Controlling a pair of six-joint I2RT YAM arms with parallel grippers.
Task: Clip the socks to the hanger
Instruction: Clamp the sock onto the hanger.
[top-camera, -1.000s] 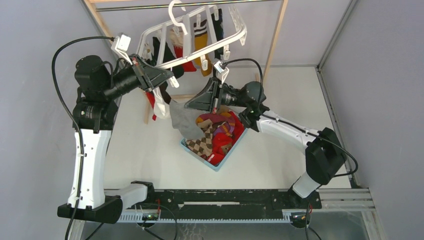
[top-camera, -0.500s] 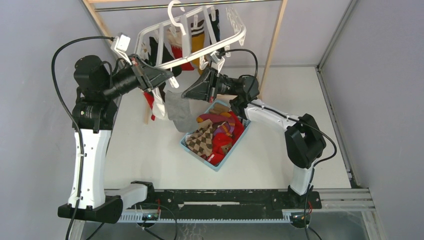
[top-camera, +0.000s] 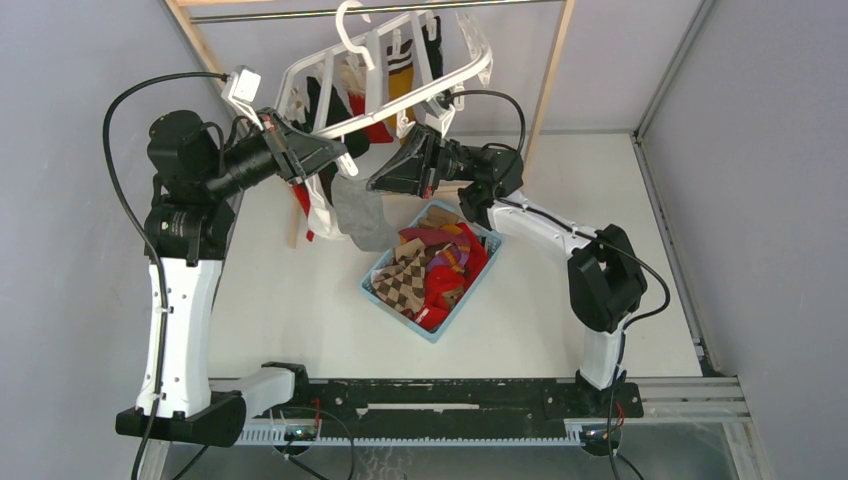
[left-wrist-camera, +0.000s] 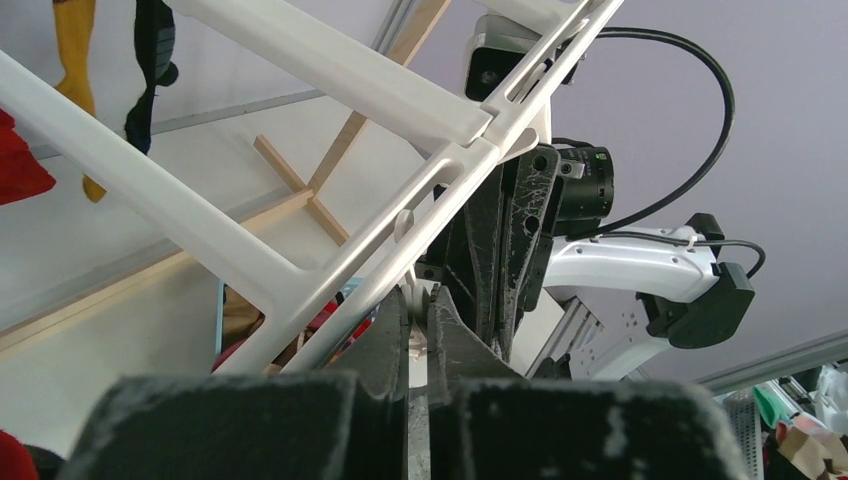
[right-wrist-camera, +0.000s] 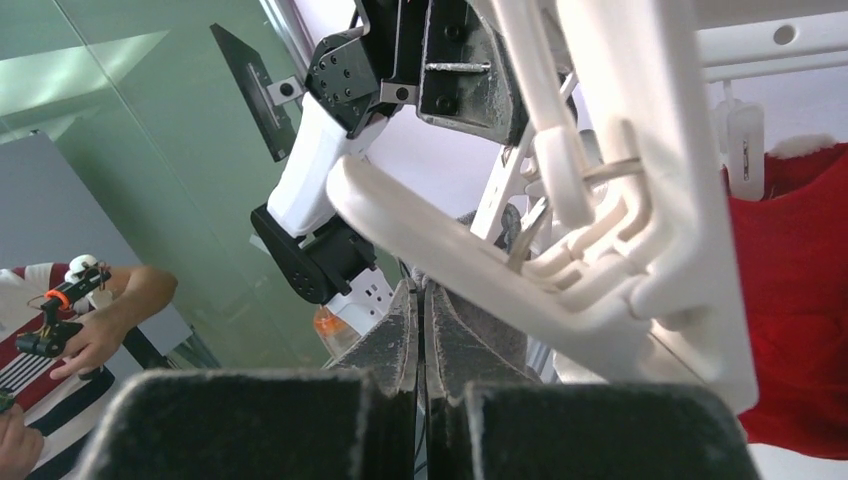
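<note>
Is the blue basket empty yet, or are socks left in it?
Not empty: the top view shows the basket heaped with socks, red, argyle and striped.

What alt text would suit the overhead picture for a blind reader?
Two robot arms reach up to a large white plastic clip hanger already carrying socks; the left gripper is shut at its lower edge, the right gripper holds a limp grey sock beside it. Below sits a light-blue plastic basket of mixed-colour socks.

No writing, label, brand name or number is legible in any of the three views, whether on the white hanger (left-wrist-camera: 330, 68) or the blue basket (top-camera: 395, 314).
</note>
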